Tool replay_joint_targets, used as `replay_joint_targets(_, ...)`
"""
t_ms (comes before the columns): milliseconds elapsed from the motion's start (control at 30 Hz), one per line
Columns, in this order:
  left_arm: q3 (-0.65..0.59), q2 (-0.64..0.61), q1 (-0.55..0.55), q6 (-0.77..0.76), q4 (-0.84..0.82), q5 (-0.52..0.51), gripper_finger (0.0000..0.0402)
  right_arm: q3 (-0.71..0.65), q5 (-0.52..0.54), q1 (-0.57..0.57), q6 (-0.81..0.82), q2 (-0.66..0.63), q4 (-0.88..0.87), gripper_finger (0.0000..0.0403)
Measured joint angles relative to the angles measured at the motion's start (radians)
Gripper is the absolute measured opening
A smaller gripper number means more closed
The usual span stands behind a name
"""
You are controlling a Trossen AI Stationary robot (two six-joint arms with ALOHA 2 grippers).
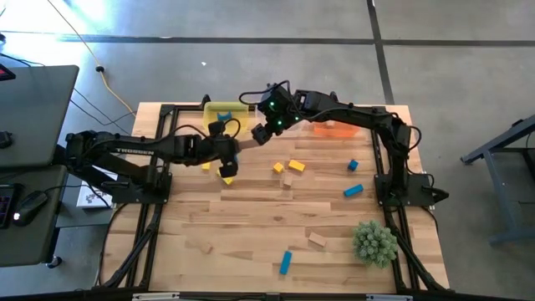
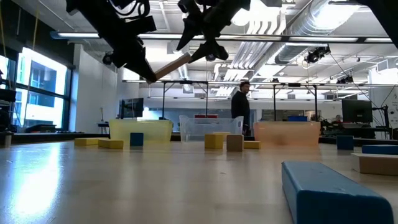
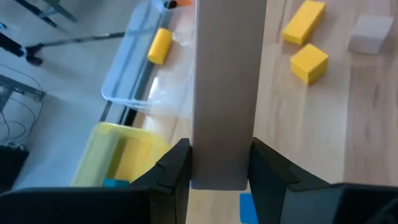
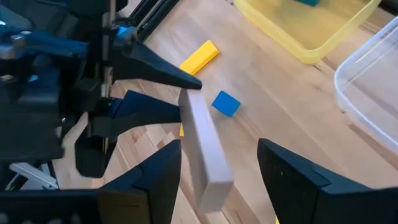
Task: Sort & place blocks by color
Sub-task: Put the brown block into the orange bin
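Note:
A tan wooden bar (image 2: 173, 67) hangs in the air over the table's far middle, with my left gripper (image 3: 221, 155) shut on one end of it. My right gripper (image 4: 217, 168) stands open around the bar's other end (image 4: 211, 180), with a clear gap on one side. I cannot tell whether the other finger touches. In the high view, my left gripper (image 1: 230, 150) and my right gripper (image 1: 261, 132) face each other. Loose yellow (image 1: 296, 166), blue (image 1: 353, 191) and tan (image 1: 317, 240) blocks lie flat on the table. My left gripper pinches the tan bar by its two long side faces at one end (image 3: 221, 171), between its two fingers. The bar runs on ahead of the fingers, in line with them. It is lifted clear of the table and tilted, its free end (image 2: 186, 59) higher.
A yellow bin (image 2: 140, 130), a clear bin (image 2: 211, 126) and an orange bin (image 2: 286, 132) stand in a row along the far edge. A spiky green plant ball (image 1: 374, 242) sits at the near right. A blue bar (image 1: 286, 262) lies near the front edge. A person (image 2: 239, 106) stands behind the table.

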Motion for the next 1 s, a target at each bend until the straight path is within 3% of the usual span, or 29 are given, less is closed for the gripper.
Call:
replay_joint_targets(367,0.000,0.000,0.050,0.017,0.125,-0.011,0.0100,0.000,-0.037,-0.025,-0.007,0.000,0.000,0.0196)
replay_joint_targets(500,0.000,0.000,0.078,0.042,0.135,-0.011,0.0100,0.000,-0.036,-0.033,-0.016,0.000,0.001,0.0156)
replay_joint_targets(700,0.000,0.000,0.095,0.057,0.134,-0.010,0.0100,0.000,-0.037,-0.044,-0.021,0.000,0.054,0.0043)
replay_joint_targets(1000,0.000,0.001,0.094,0.054,0.150,-0.031,0.0115,0.001,-0.042,-0.045,-0.078,0.000,0.058,0.0039)
